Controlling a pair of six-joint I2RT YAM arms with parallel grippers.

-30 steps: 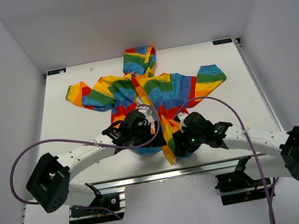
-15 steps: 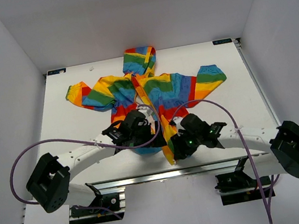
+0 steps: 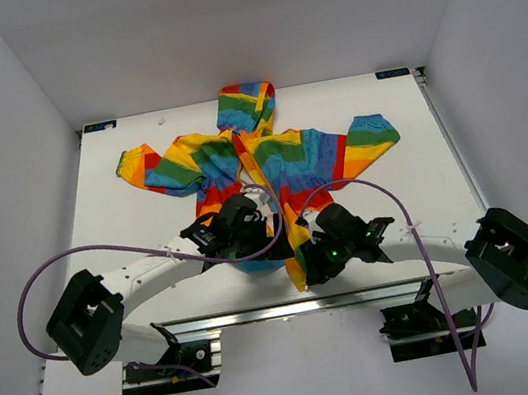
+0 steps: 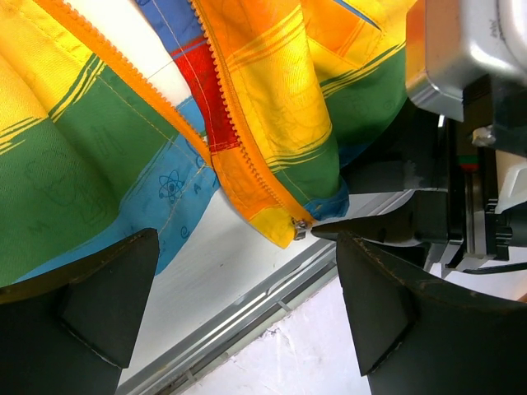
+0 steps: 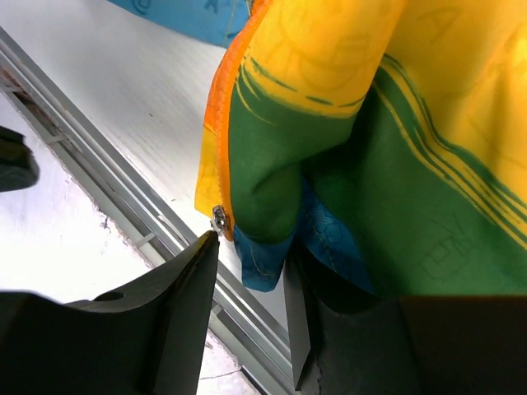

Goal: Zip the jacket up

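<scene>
The rainbow-striped jacket [image 3: 283, 159] lies spread on the white table, hood at the far side and front open. My left gripper [image 3: 252, 230] hovers over the lower left panel. It is open and empty [image 4: 247, 247], with the orange zipper band [image 4: 247, 164] beyond its fingers. My right gripper [image 3: 312, 253] is at the lower hem by the zipper's end. In the right wrist view it is open [image 5: 251, 251], with the blue hem corner [image 5: 262, 262] hanging loose between its fingers. Its left fingertip [image 5: 206, 247] sits right at the small metal zipper piece [image 5: 219, 218], which also shows in the left wrist view [image 4: 300, 227].
The aluminium rail [image 3: 292, 306] runs along the table's near edge, just below the hem. Purple cables [image 3: 100, 249] loop over both arms. The sleeves spread to the left [image 3: 137, 166] and right [image 3: 373, 132]. White walls close in the sides and back.
My right arm has shifted a little to the left, bringing its gripper closer to the zipper end at the hem. The left arm and the jacket have not visibly moved.
</scene>
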